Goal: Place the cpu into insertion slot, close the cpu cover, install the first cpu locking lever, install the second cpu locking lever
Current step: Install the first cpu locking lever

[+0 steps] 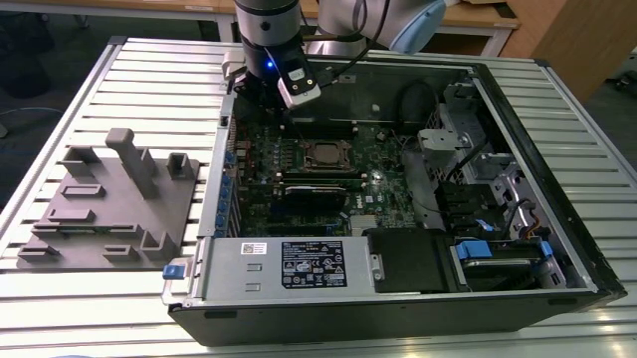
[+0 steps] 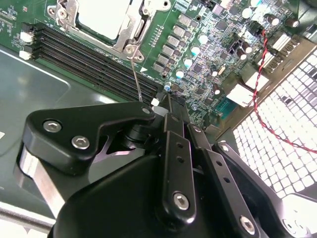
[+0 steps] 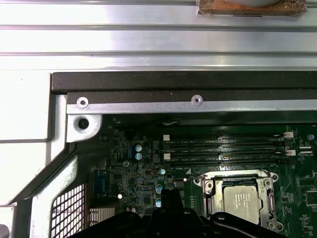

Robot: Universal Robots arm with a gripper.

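One cpu [image 3: 242, 198] sits in the one insertion slot [image 3: 233, 173], just beyond the tips of the pincer [image 3: 173, 196] and lower than them. The one cpu cover [image 2: 132, 30] lies flat around the chip as a metal frame. In the second wrist view one thin locking lever [image 2: 136, 74] rises from the cover's corner nearest the pincer and ends right beside the pincer's knuckle. Whether it touches cannot be told.

The pincer's fingers [image 2: 171, 116] are drawn narrow, side by side, with nothing seen between them. Four long black memory slots [image 3: 223, 148] run past the socket, just ahead of the pincer's tips.

The pincer hangs inside one open computer case [image 1: 597, 283], which holds the green motherboard [image 1: 378, 186] and, at the end far from the pincer, one white-labelled power supply [image 1: 289, 268]. The case rests on a slatted metal table [image 1: 119, 82]. One grey fixture [image 1: 110, 216] with upright pegs stands outside the case, well apart from the pincer. Wooden desks [image 1: 478, 19] stand behind the arm.
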